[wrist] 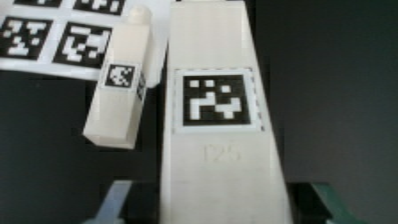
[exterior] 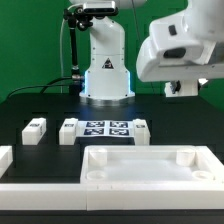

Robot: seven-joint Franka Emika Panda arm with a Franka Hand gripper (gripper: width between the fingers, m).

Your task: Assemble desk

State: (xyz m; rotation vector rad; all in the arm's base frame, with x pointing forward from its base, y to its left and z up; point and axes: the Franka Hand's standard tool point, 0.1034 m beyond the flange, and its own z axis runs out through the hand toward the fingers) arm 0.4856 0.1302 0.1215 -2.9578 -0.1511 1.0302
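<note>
White glossy arm [exterior: 175, 45]; white base [exterior: 105, 62], blue glow; black cable [exterior: 72, 45]; dark fingers [wrist: 111, 202].

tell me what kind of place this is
Probably a robotics lab bench: a Panda arm on a black table, a green backdrop, a marker board, a white tabletop, and a leg in the pincer.

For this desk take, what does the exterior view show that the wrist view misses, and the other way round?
Exterior view only: the rimmed tabletop panel in front, the arm's base behind, and an outlying leg towards the exterior view's left. Wrist view only: a tagged leg close up, running between the fingers of the claw; they clamp it. Both: the marker board, with a small leg lying beside it.
</note>
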